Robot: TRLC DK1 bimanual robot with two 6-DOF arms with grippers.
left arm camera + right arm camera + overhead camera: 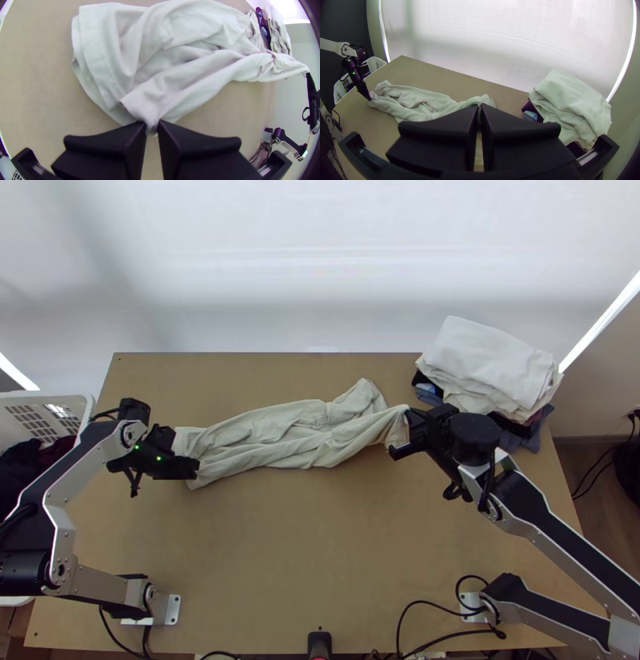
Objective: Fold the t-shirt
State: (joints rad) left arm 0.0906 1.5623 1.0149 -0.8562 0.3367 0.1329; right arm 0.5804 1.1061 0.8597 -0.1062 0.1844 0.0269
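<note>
From my seat at the controls I have both grippers on the pale t-shirt [280,432], which lies bunched lengthwise across the far half of the light wooden table [320,540], drawn out between the two arms. My left gripper [194,469] is at the end towards the laundry basket, its wide black fingers [130,135] almost together, with just a small gathered bit of the t-shirt nipped between their tips. The left wrist view shows me a stitched hem [96,53] close by, its layers curving loosely over one another, and long creases running from there towards the other arm. My right gripper [400,430] has its fingers closed down to a thin gap, pinching the opposite end of the t-shirt, and the fabric rises off the table to a point at their tips. Beside that grip, a loose flap [362,394] of the same cloth pokes out towards the table's far edge. Just beyond the right gripper, at the far right corner, I see a pile of folded clothes [490,366], pale ones on top and darker ones under them. Over on the left side stands a white laundry basket [86,407] with dark clothes [24,466] in it
</note>
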